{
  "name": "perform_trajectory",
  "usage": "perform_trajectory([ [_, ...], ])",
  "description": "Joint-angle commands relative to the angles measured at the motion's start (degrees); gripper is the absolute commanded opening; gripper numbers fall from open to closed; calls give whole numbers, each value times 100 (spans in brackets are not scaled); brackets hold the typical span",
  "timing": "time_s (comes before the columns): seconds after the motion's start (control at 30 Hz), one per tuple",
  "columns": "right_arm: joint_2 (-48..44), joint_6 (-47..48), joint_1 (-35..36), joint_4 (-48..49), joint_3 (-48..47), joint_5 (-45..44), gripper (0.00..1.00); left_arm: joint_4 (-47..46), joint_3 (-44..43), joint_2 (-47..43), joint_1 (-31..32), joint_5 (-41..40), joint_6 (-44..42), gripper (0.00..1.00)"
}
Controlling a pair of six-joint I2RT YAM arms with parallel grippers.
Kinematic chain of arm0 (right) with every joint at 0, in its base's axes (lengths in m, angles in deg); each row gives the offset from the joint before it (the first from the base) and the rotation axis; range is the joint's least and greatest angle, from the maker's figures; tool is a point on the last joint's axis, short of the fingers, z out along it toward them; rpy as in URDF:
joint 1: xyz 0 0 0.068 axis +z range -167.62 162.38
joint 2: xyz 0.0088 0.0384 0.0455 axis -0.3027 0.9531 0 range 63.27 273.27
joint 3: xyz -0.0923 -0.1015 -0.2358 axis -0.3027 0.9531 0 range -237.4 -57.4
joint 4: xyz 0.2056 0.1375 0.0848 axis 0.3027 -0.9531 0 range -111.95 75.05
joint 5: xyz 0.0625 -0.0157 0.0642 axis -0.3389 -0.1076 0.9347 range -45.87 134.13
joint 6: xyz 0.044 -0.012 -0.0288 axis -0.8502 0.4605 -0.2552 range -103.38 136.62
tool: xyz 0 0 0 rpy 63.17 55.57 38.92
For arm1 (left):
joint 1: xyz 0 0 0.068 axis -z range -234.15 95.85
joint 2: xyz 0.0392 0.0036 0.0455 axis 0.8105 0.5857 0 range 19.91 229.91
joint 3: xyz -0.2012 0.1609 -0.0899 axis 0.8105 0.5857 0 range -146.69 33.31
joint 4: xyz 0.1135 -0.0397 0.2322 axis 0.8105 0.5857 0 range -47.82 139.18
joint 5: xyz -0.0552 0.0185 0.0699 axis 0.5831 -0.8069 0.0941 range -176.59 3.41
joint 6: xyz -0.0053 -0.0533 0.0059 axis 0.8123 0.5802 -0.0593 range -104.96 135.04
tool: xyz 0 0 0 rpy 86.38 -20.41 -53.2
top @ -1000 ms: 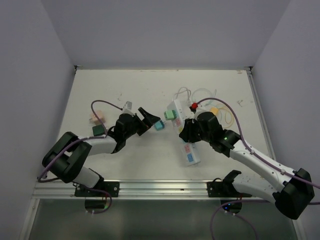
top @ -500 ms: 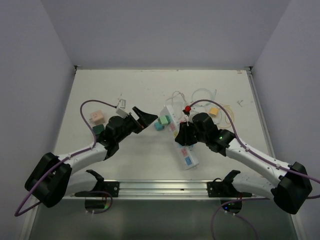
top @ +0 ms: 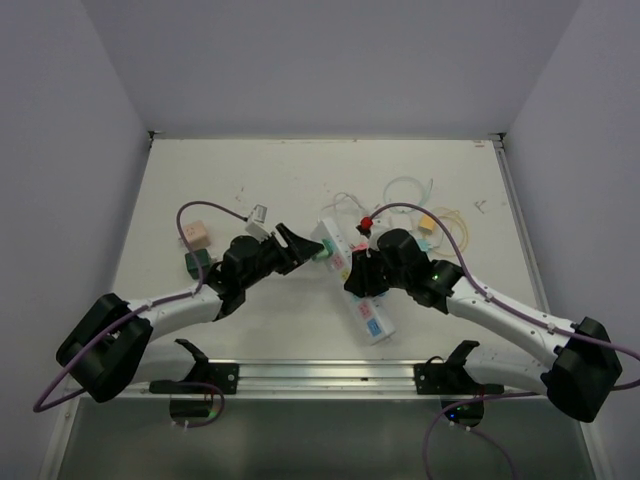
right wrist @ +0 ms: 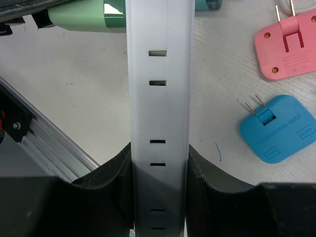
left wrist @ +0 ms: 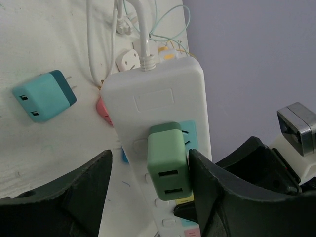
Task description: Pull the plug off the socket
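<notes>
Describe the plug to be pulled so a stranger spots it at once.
Find the long white power strip mid-table. The plug is the green block seated in its face, framed by the left gripper. The teal adapter nearby lies loose.

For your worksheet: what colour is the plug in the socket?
Plug: light green, best in left wrist view.

left tool (left wrist: 149,160): jaws apart | right tool (right wrist: 159,165): clamped | both arms extended inward

There is one white power strip (right wrist: 158,74), one green plug (left wrist: 169,160) between the fingers of the left gripper (left wrist: 149,165), one teal cube adapter (left wrist: 44,95) to its left, and one pink flat adapter (right wrist: 286,47) and one blue flat adapter (right wrist: 279,129) near the right gripper (right wrist: 159,158).
</notes>
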Motion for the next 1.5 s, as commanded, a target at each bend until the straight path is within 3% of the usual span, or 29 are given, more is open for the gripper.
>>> perform_trajectory([
  [0.0,-14,18,91,675,-225,176,0,-311,-227,70,51,-65,22,65],
  [0.23,83,27,222,693,-260,44,0,-250,-473,219,253,-179,93,52],
  [0.7,-5,-210,223,438,-15,-1098,0,102,-333,9,376,-443,84,1],
  [0.97,13,-544,-40,69,100,-1767,0,198,-166,-211,376,-461,-21,0],
  [1.47,-338,-290,-709,7,31,-1381,0,1209,484,-1082,359,-698,-215,0],
])
